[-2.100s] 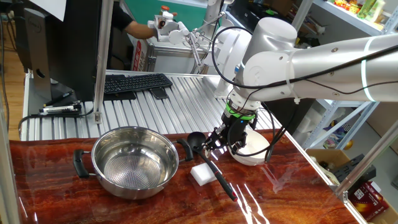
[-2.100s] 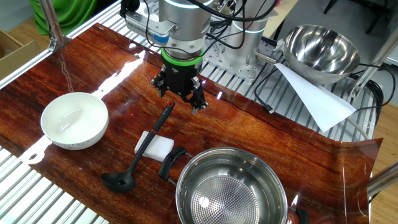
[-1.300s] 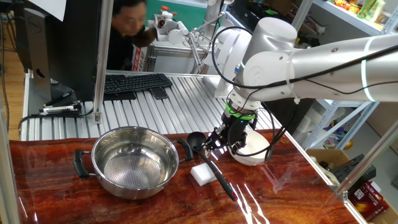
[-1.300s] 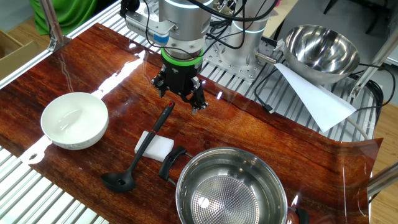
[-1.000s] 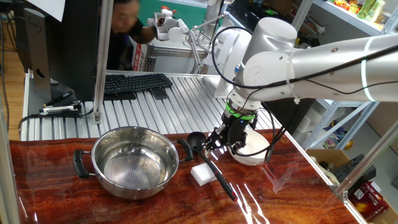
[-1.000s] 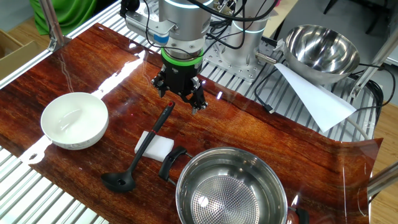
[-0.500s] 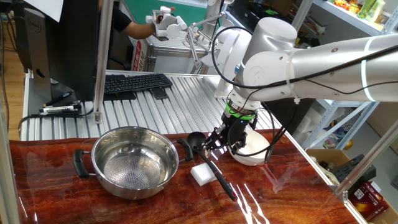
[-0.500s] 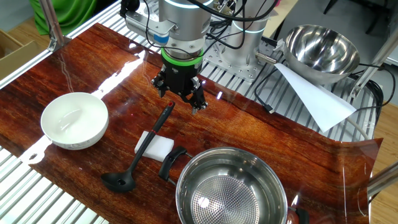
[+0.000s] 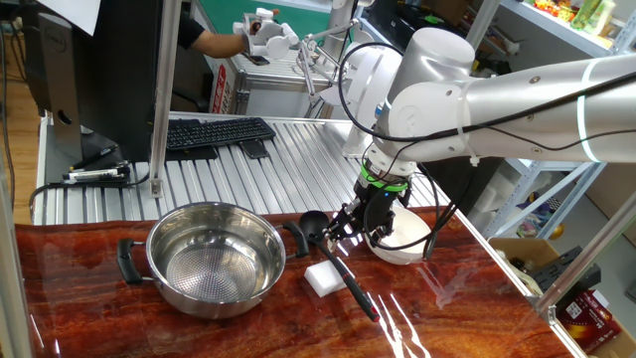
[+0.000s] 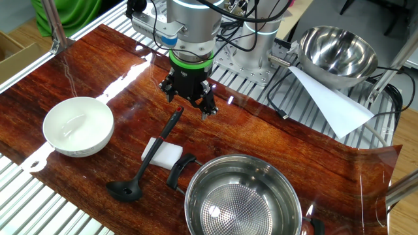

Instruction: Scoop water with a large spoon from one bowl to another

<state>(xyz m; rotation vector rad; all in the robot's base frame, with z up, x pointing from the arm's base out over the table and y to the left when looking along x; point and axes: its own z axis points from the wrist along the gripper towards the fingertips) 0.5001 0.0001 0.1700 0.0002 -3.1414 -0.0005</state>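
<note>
The black ladle (image 10: 155, 153) lies on the wooden table, its handle resting across a white rectangular block (image 10: 168, 155) and its cup (image 10: 124, 191) toward the table edge. It also shows in one fixed view (image 9: 338, 264). The steel pot (image 10: 241, 199) with two black handles stands next to it, also seen from the other side (image 9: 214, 259). The white bowl (image 10: 78, 126) sits apart from the ladle's cup; in one fixed view the arm partly hides the bowl (image 9: 405, 245). My gripper (image 10: 188, 106) is open and empty, well above the tip of the ladle's handle, also visible from the other side (image 9: 362, 229).
A second steel bowl (image 10: 339, 49) and a white paper sheet (image 10: 330, 101) lie on the metal frame behind the table. A keyboard (image 9: 214, 132) and a monitor (image 9: 89, 70) stand beyond the pot. Cables hang around the arm's base (image 10: 255, 39).
The arm, ladle, pot and bowl have not moved. Only a person in the background has shifted.
</note>
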